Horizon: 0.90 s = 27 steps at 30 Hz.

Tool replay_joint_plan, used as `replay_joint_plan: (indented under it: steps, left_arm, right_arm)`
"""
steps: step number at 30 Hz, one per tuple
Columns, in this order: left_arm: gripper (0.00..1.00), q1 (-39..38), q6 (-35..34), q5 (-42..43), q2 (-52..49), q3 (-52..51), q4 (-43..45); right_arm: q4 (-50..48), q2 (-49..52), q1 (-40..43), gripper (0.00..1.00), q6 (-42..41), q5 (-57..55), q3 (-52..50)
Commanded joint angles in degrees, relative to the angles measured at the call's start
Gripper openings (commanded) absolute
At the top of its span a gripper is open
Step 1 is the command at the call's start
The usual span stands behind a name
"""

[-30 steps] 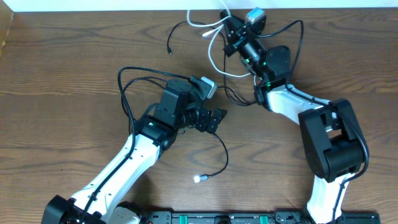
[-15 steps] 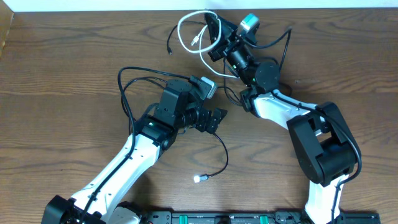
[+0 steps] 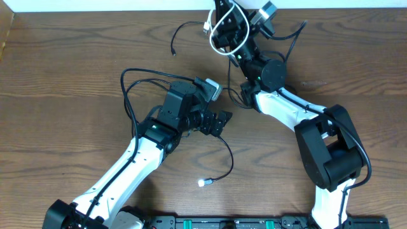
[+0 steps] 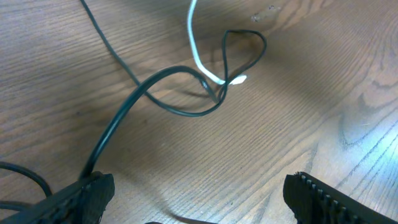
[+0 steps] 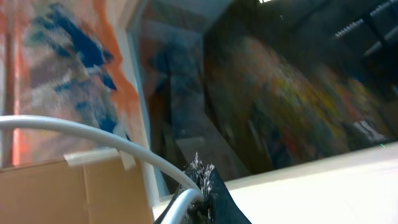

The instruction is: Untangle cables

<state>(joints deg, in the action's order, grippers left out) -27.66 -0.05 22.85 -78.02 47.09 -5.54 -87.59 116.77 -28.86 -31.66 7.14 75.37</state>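
Right gripper (image 3: 221, 15), clamped on the white cable (image 3: 214, 39), has raised its loop; separation appears to be proceeding. Left gripper (image 3: 222, 122) gapes wide, empty.

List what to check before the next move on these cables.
1. The right tool is shut on the white cable: ok.
2. The left tool is open with nothing in it: ok.
3. White cable clear of the black cable: not ok, they cross ahead of the left tool.
4. The plug end lies loose on the table: ok.
5. Slack in the white cable: cannot tell.
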Motion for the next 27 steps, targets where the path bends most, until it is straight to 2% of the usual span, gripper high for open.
replay_joint_plan:
  steps: [1,7,15,21,27]
  left_arm:
    - [0.92,-0.07,-0.26,0.72,-0.22,-0.04,0.02]
    - [0.92,-0.07,-0.26,0.72,-0.22,-0.04,0.02]
    - [0.92,-0.07,-0.26,0.72,-0.22,-0.04,0.02]
    - [0.92,-0.07,-0.26,0.72,-0.22,-0.04,0.02]
    - [0.92,-0.07,-0.26,0.72,-0.22,-0.04,0.02]
  right_arm:
    - [-1.66,0.04,-1.97,0.01,-2.19,-1.01,3.26]
    - [-1.27,0.04,-3.50,0.01,-1.07,-1.14,6.78]
    - [6.80,0.02,-1.70,0.01,13.42,-1.22,10.45]
    - [11.65,0.02,3.91,0.01,25.20,-1.14,11.54]
    - [12.68,-0.09,11.69,0.01,26.10,3.10,11.65]
